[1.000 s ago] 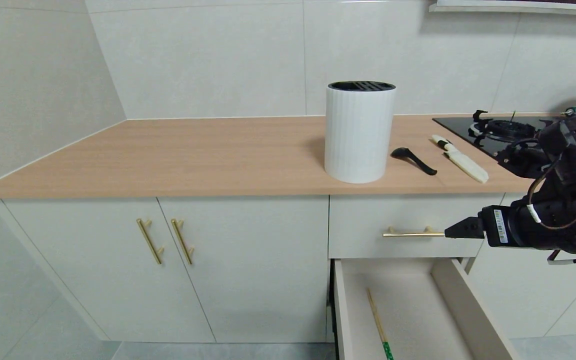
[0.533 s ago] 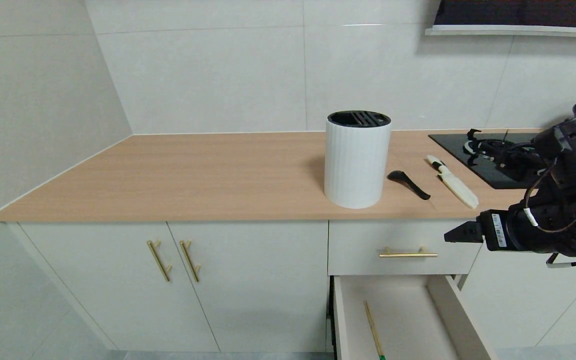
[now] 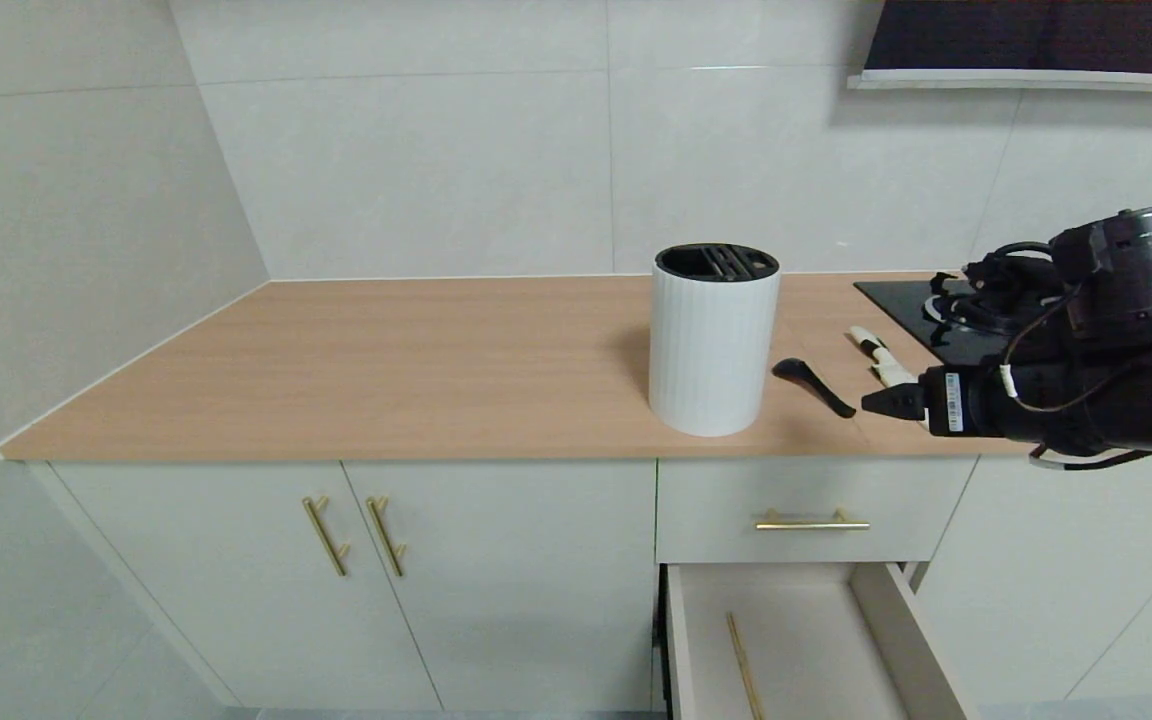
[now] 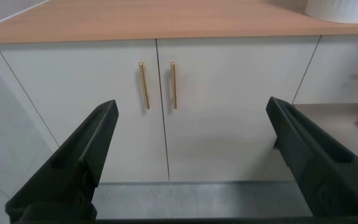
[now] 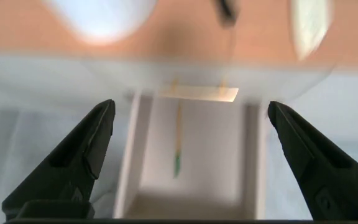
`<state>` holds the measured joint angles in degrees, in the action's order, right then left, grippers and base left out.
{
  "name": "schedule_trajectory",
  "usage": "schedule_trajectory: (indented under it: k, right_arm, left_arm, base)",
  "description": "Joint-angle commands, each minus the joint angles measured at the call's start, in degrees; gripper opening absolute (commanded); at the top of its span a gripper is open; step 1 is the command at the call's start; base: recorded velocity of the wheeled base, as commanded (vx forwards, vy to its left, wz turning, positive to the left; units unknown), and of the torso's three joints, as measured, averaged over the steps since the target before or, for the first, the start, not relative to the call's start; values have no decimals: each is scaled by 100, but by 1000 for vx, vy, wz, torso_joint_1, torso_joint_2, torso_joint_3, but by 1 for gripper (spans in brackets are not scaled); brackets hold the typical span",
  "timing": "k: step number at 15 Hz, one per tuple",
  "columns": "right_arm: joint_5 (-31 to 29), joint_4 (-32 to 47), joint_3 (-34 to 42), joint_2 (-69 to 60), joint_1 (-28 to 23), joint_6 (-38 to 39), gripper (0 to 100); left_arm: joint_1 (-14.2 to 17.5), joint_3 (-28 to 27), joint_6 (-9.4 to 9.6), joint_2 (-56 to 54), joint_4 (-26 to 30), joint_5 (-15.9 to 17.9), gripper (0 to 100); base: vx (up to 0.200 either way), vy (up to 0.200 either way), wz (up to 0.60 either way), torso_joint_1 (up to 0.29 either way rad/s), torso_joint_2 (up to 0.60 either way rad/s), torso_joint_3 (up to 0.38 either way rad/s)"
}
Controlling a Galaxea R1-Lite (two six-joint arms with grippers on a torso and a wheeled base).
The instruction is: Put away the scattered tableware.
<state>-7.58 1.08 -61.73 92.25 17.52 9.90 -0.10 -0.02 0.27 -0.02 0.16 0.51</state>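
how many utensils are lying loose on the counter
2: a black spoon just right of the white holder, and a white knife beyond it, partly behind the right gripper.

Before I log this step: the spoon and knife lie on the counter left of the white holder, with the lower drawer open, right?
No: the head view shows spoon and knife right of the holder, on the counter, drawer open.

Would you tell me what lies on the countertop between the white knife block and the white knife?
A black spoon lies between the knife block and the white knife, touching neither, as the head view shows.
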Motion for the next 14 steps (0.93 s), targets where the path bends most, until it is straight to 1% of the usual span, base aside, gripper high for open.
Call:
schedule_trajectory:
  k: [1,2,4,5,6,9,10,12,14]
  right_arm:
    - [336,-724,-181,733,-486,-471,100]
    - [749,-1040,-322,936,-662,-682,100]
    - [1505,-1365,-542,1234,-952,-937,100]
    - [2279,-1567,-814,1542,-1224,-1245,100]
    - [2542,-1594,-1007,1700,-1295,-1377,100]
    - [2630,-1629,-1025,2148,-1304,-1482,100]
    - [2586,-1761,-1034,2359,-1295,-1500,100]
    - [2560,-2350,-999,2562,-1242,-1500,100]
    - [2534,-2464,-1043,2781,-1224,-1579,100]
  left_arm:
    - [1,2,0,2,2,2,100]
    - [1,-6,0,2,2,2,100]
    - [1,-6,0,2,2,2,100]
    - [1,2,0,2,2,2,100]
    - [1,-6,0,2,2,2,100]
    - [1,2,0,2,2,2,100]
    - [1,-6,0,2,2,2,100]
    - [1,2,0,2,2,2,100]
    - [1,-6,0,2,2,2,100]
  base:
    - [0,0,0,0,0,0]
    - [0,0,0,0,0,0]
    - [0,0,0,0,0,0]
    - [0,0,0,0,0,0]
    - [0,0,0,0,0,0]
    - [0,0,0,0,0,0]
    - [0,0,0,0,0,0]
    - [0,0,0,0,0,0]
    - [0,0,0,0,0,0]
